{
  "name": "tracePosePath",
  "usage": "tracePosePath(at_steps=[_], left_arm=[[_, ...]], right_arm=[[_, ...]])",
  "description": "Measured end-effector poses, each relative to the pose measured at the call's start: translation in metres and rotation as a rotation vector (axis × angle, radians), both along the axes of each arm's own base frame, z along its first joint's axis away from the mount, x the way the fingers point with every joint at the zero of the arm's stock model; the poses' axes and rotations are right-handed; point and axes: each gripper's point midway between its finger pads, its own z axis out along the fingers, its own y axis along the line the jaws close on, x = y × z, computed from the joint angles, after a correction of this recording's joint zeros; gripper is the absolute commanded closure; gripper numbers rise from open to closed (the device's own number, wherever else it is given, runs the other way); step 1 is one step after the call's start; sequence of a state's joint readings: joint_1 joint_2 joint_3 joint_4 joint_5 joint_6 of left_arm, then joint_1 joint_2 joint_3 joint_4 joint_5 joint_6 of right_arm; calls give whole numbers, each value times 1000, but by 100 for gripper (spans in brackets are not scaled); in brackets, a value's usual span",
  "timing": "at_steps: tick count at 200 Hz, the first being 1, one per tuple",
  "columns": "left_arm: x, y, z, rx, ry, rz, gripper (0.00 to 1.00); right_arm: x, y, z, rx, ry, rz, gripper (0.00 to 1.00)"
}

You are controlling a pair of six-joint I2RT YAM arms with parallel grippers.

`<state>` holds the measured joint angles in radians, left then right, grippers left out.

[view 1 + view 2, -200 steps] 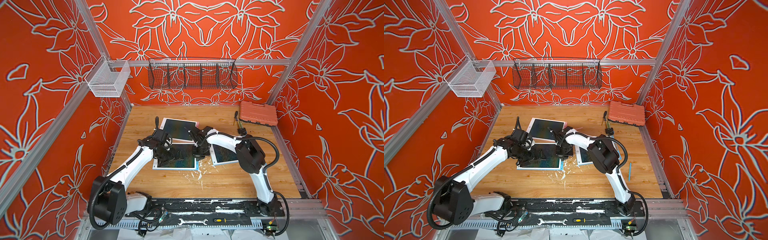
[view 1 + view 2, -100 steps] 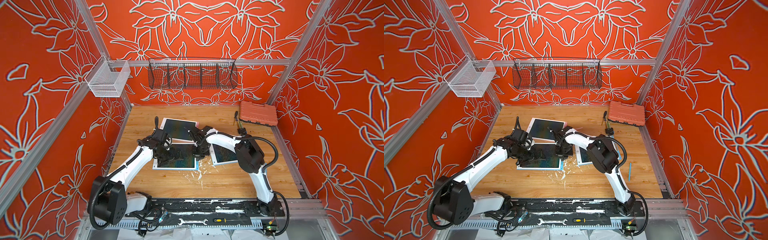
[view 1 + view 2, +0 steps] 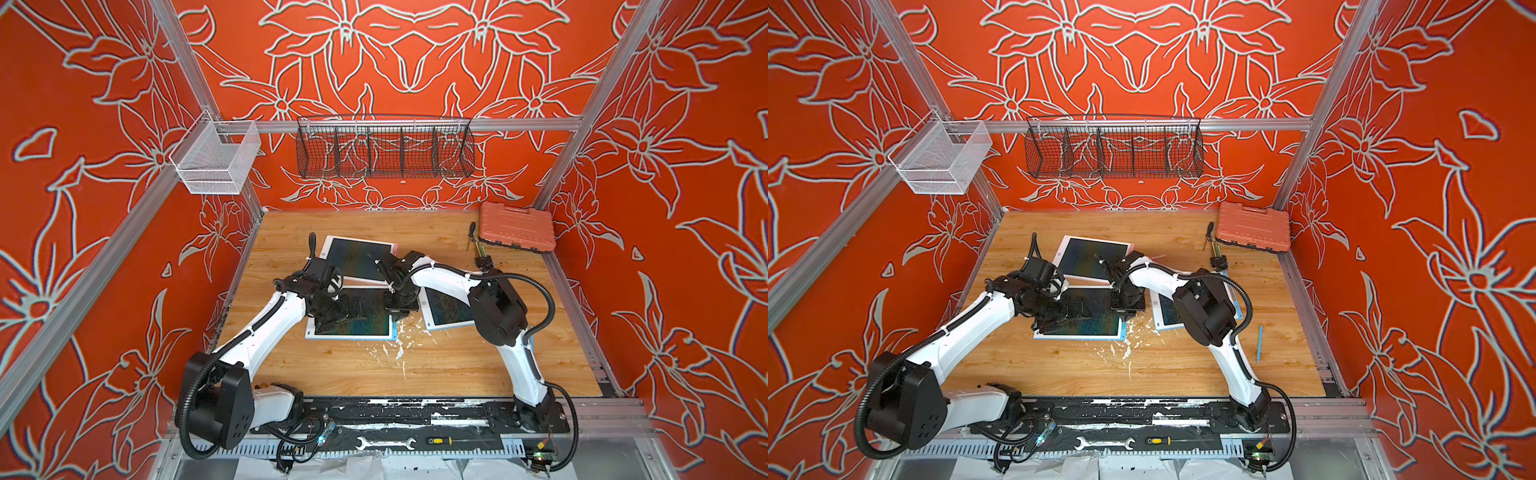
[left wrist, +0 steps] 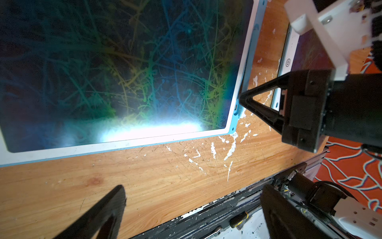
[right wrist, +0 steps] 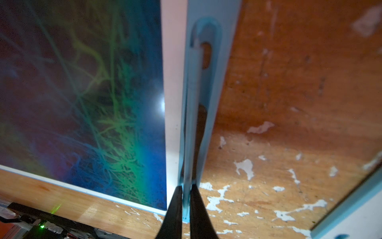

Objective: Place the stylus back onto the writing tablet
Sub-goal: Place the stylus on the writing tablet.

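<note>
The writing tablet (image 3: 349, 330), dark-screened with a blue frame, lies flat in the middle of the table in both top views (image 3: 1084, 330). In the right wrist view the pale blue stylus (image 5: 192, 103) lies along the slot in the side rail of the tablet (image 5: 82, 93). My right gripper (image 5: 186, 187) is shut on the stylus's near end, at the tablet's right edge (image 3: 401, 309). The left wrist view shows its tip (image 4: 241, 97) touching that rail. My left gripper (image 4: 192, 207) hangs open over the tablet's left half (image 3: 353, 309), holding nothing.
A pink-edged tablet (image 3: 361, 257) lies behind, and a third tablet (image 3: 446, 307) lies to the right under my right arm. An orange tool case (image 3: 517, 226) and pliers (image 3: 473, 237) sit at the back right. A loose blue stylus (image 3: 1259, 343) lies near the right edge. White flakes (image 3: 399, 349) dot the wood.
</note>
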<state>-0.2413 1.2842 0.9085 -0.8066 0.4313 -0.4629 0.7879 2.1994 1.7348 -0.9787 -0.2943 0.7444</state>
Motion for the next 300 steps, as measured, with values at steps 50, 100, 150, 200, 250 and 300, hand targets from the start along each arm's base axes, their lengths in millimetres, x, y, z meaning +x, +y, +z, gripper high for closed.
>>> tracePosePath(at_steps=[50,100,150,200,250,300], left_arm=[[0,0,0,0,0,0,0],[0,0,0,0,-1,-2,1],[0,0,0,-1,-2,-6,0],[0,-1,1,-7,-3,-9,1],[1,2,1,-8,-5,-5,0],[2,3,2,-8,-6,-4,0]], right_arm=[[0,-1,0,-6,-3,0,85],[2,-3,-1,-18,-15,-1,82],[7,1,1,-5,-32,-2,75],[10,1,2,-3,-49,-3,76],[19,-5,12,-16,-93,-24,83],[25,-4,17,-7,-107,-37,86]])
